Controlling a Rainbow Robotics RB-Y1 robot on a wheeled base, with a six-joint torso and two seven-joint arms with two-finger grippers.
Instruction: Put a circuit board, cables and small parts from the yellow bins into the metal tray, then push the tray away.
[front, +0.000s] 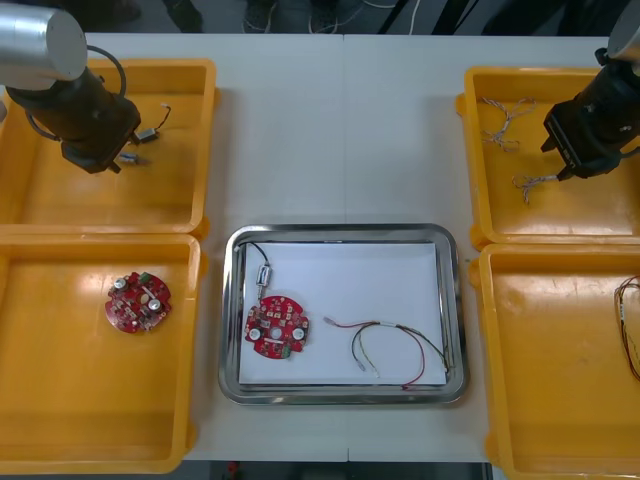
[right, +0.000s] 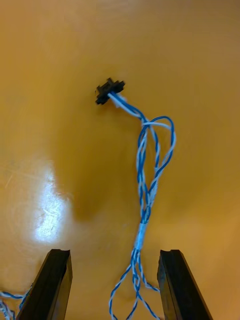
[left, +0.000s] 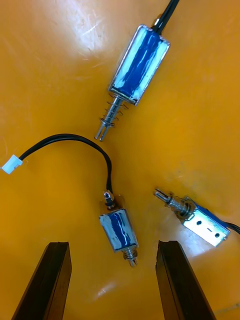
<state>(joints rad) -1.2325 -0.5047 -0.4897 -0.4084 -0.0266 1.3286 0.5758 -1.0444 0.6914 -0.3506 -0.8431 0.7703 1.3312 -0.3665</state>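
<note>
**Status: loading partly done.** The metal tray stands on the desk at the middle of its near edge, between the bins. On its white lining lie three items:
- a circuit board by the tray's left edge;
- a small metal part on a black lead, just beyond the board;
- a red and black cable toward the tray's right edge.

No twisted cable is noted in the tray.

**Left pincer**: over the far left bin at the desk's far left corner. Its fingers are apart, with a loose part lying between them on the bin floor, not gripped. Two more parts lie close by.

**Right pincer**: over the far right bin. Its fingers are apart, either side of a twisted blue and white cable that rests on the bin floor, not gripped.

A spare board lies in the near left bin.

**Assessment:** the board, one part and one cable are placed. The twisted cable and probably a further part are outstanding, followed by the push. The tray is not yet pushed away.
</note>
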